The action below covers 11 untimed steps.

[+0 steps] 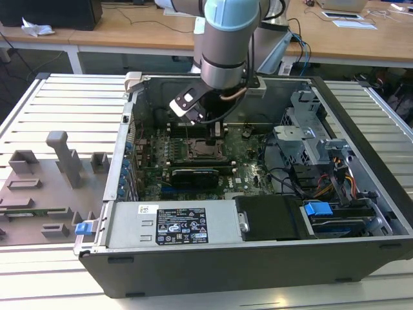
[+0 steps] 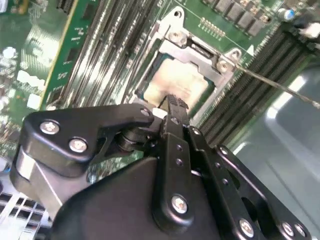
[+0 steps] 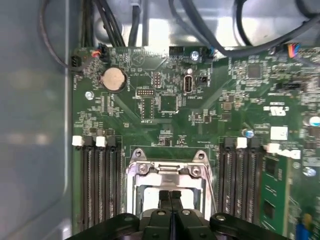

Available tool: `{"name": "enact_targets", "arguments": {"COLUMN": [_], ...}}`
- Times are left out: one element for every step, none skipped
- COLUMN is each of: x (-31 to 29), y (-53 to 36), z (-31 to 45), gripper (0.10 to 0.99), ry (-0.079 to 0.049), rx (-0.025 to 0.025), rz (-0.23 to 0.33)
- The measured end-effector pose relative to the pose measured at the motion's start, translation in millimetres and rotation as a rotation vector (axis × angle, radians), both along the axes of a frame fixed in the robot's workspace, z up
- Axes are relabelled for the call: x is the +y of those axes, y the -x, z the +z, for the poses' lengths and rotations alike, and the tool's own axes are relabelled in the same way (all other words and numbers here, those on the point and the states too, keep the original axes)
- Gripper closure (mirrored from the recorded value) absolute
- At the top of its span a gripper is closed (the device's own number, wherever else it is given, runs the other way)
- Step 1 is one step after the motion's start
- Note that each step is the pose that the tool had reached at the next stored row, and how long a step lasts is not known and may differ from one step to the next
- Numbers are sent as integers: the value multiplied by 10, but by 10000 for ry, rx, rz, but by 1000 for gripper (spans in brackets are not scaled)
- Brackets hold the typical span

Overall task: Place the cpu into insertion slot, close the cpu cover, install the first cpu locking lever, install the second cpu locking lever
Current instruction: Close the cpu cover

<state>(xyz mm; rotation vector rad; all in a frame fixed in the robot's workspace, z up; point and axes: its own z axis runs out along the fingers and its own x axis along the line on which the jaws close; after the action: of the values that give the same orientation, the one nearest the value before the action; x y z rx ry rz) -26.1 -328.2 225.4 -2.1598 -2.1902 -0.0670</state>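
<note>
The gripper (image 3: 170, 196) hangs over the socket with its two fingers pressed together and nothing between them. Just under the tips lies the one cpu (image 2: 177, 82), pale and square, seated in the insertion slot (image 1: 205, 150). The one cpu cover (image 3: 167, 171) appears to lie flat on it, its window framing the chip. One thin metal rod (image 2: 272, 84) runs out from a corner of the socket, slanting across the neighbouring slots.

Room is tight sideways: two banks of memory slots (image 3: 102, 190) (image 3: 242, 190) sit just beside the socket, one on each flank. Beyond it the green board opens up, low parts only, with one coin cell (image 3: 112, 79). Farther off, black cables (image 3: 200, 30) cross the case wall. In the exterior view, a long black card (image 1: 193, 175) lies near the socket, and the case (image 1: 258, 265) walls the board in.
</note>
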Motion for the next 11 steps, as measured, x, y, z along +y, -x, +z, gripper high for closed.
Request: {"name": "enact_targets", "arguments": {"x": [0, 0, 0, 0, 0, 0, 0, 0, 0, 0, 0], "y": [0, 0, 0, 0, 0, 0, 0, 0, 0, 0, 0], "z": [40, 81, 111, 143, 164, 196, 229, 259, 283, 319, 346], "gripper": [980, 980, 980, 980, 980, 980, 980, 980, 980, 980, 980], "ry": [0, -1, 0, 1, 0, 1, 0, 0, 0, 0, 1], "rx": [0, -1, 0, 0, 0, 1, 0, 0, 0, 0, 0], "rz": [0, 0, 0, 0, 0, 0, 0, 0, 0, 0, 0]}}
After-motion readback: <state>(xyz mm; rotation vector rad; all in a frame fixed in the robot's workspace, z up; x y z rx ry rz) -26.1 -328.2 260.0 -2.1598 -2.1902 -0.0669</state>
